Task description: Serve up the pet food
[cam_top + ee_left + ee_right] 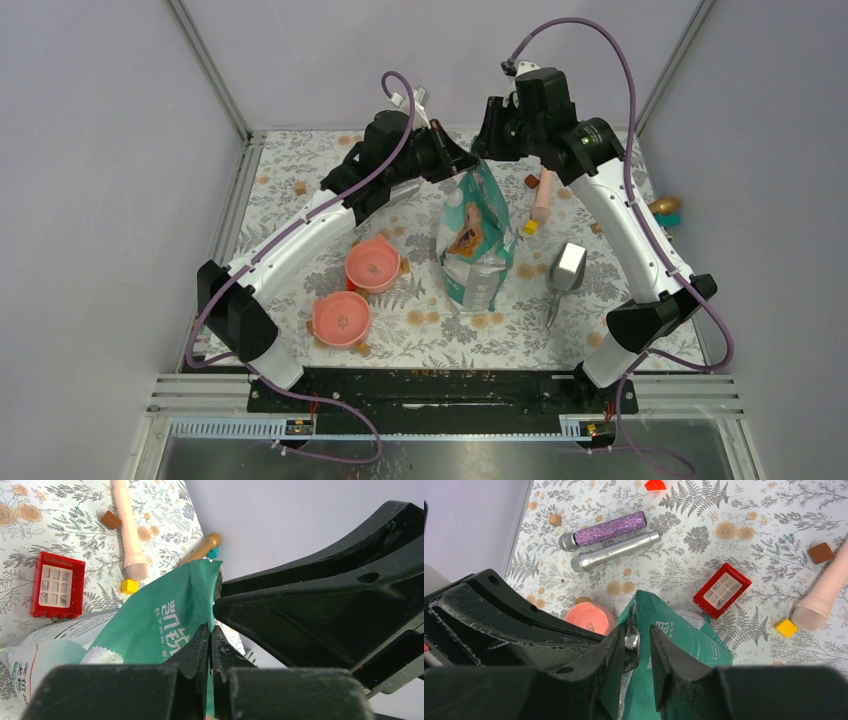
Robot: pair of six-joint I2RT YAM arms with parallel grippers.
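A teal-green and silver pouch point(473, 245) stands upright in the middle of the table, dog print facing the camera. The pet food itself is hidden inside it. My left gripper point(462, 165) point(211, 630) is shut on the pouch's point(165, 615) top edge from the left. My right gripper point(487, 155) point(638, 630) comes in from the right. Its jaws straddle the top edge of the pouch point(684, 645) with a gap still showing between them. Two pink bowls point(373, 265) point(341, 317) sit left of the pouch.
A metal scoop point(567, 268) lies right of the pouch, and a pink toy microphone point(543, 198) and a yellow block point(532, 227) lie behind it. A red block point(722, 583), a purple microphone point(604, 530) and a silver one point(619, 552) lie on the floral cloth.
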